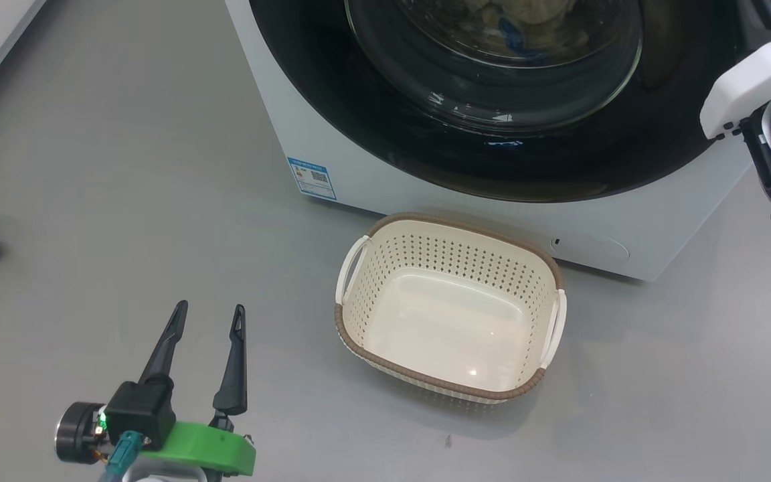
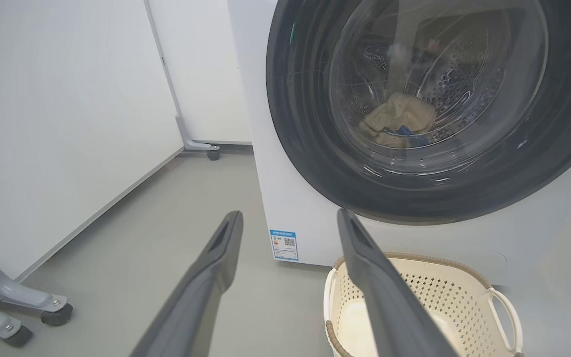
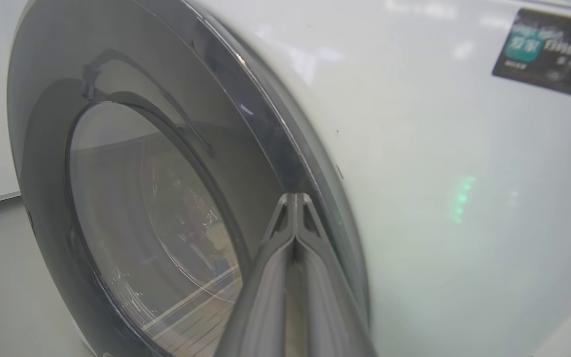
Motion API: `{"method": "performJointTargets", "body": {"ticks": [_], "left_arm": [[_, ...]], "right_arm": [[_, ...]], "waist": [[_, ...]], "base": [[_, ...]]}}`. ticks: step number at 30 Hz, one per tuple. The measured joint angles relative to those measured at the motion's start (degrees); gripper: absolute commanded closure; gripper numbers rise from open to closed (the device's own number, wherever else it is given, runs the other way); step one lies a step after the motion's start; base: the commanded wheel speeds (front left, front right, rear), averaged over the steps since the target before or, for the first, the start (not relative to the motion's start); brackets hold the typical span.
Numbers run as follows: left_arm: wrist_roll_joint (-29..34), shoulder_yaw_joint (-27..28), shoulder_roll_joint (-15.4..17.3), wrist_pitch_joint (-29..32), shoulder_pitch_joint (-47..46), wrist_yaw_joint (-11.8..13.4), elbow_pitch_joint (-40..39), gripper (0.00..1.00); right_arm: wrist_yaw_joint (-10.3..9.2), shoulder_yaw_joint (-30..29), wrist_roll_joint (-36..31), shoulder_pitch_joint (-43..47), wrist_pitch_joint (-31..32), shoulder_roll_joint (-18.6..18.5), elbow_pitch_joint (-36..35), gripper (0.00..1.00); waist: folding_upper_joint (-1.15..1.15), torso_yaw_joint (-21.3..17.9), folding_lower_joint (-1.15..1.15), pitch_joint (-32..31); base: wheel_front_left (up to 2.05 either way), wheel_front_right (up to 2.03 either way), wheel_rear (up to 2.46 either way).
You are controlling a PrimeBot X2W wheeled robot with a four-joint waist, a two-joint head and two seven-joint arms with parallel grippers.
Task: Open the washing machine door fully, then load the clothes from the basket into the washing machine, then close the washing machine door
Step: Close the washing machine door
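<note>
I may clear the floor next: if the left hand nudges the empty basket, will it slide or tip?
Probably slides: the basket is empty, thin perforated plastic on a smooth floor, so likely light. A high push at the rim might tip it, and the walls may flex.

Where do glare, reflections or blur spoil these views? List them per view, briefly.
Head view: light glints on the washing machine door glass, basket sharp. Left wrist view: left gripper blurred up close. Right wrist view: soft overall, green glow on the washing machine.
</note>
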Motion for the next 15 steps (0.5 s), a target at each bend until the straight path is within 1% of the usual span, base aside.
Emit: {"method": "performJointTargets", "body": {"ticks": [3, 12, 15], "left_arm": [[0.03, 0.22, -0.15, 0.0, 0.0, 0.0, 0.0, 0.0], [0.25, 1.03, -0.54, 0.0, -0.01, 0.0, 0.01, 0.0], [0.47, 1.16, -0.56, 0.0, -0.01, 0.0, 0.05, 0.0]], "right_arm": [[0.02, 0.82, -0.08, -0.07, -0.58, 0.26, 0.62, 1.0], [0.04, 3.43, -0.16, 0.48, -1.81, 2.67, 3.04, 1.0], [0.2, 4.04, -0.11, 2.32, -2.32, 3.67, 3.14, 1.0]], "waist": [[0.0, -0.04, 0.0, 0.05], [0.0, -1.0, 0.0, -0.21], [0.0, -1.7, 0.0, -0.53]], "base": [[0.0, 0.0, 0.0], [0.0, 0.0, 0.0], [0.0, 0.0, 0.0]]}}
